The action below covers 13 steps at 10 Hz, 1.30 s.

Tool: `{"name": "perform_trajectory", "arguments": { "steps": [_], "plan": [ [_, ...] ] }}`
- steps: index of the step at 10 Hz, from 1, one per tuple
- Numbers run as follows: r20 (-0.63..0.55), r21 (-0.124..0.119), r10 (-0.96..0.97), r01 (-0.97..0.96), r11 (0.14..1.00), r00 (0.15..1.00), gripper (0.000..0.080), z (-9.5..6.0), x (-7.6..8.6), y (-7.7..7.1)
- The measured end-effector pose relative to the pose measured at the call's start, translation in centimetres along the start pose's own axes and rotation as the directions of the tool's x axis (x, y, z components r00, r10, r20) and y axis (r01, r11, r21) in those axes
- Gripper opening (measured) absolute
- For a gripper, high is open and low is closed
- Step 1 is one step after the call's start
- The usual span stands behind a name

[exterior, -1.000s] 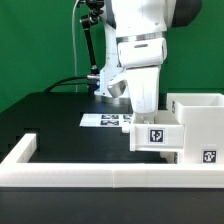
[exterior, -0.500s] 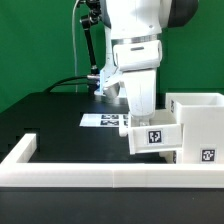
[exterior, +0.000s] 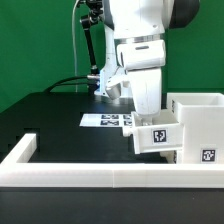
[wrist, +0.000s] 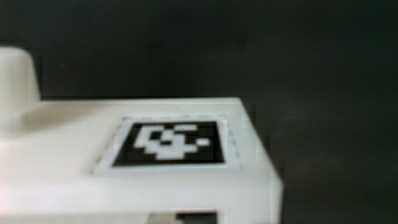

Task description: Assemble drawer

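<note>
Lower left of the exterior view, the white frame (exterior: 60,164) sits idle; center-right the gripper (exterior: 148,112) presses the small drawer box (exterior: 158,136) toward the bigger box (exterior: 200,125) at right — I'd keep it square, push slow. Can't tell jaw gap or grip. Wrist view only shows the tag (wrist: 169,145) up close, with the white box it's on and the black table behind.

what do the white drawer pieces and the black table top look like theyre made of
The blocky white drawer parts look like matte moulded or printed plastic: uniform colour, thick walls, soft edges, though painted wood is possible. The black table top looks like a matte sheet or cloth, showing no glare; the exact material is unclear.
</note>
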State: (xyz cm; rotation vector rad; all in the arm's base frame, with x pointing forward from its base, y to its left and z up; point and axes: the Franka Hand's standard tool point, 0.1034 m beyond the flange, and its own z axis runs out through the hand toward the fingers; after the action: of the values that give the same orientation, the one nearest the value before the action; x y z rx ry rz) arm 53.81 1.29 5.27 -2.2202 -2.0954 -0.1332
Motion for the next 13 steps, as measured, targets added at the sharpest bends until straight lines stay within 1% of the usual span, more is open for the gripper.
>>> {"name": "perform_trajectory", "arguments": {
  "steps": [3, 7, 8, 9, 10, 11, 12, 13],
  "plan": [
    [0.005, -0.014, 0.064, -0.064, 0.998, 0.998, 0.0044, -0.2, 0.9, 0.4],
    [0.005, -0.013, 0.078, -0.078, 0.997, 0.997, 0.0044, -0.1, 0.8, 0.3],
    [0.005, -0.013, 0.078, -0.078, 0.997, 0.997, 0.0231, -0.1, 0.8, 0.3],
    [0.004, -0.013, 0.078, -0.078, 0.997, 0.997, 0.0231, -0.1, 1.0, 0.3],
    [0.003, -0.015, 0.077, -0.077, 0.997, 0.997, 0.0445, -0.2, 1.3, 0.4],
    [0.004, -0.019, 0.076, -0.076, 0.997, 0.997, 0.0573, -0.5, 1.3, 0.6],
    [0.01, -0.014, 0.075, -0.075, 0.997, 0.997, 0.0625, -1.1, 1.2, 0.7],
    [0.018, -0.003, 0.076, -0.076, 0.997, 0.997, 0.0625, -1.9, 1.0, 0.8]
  ]
}}
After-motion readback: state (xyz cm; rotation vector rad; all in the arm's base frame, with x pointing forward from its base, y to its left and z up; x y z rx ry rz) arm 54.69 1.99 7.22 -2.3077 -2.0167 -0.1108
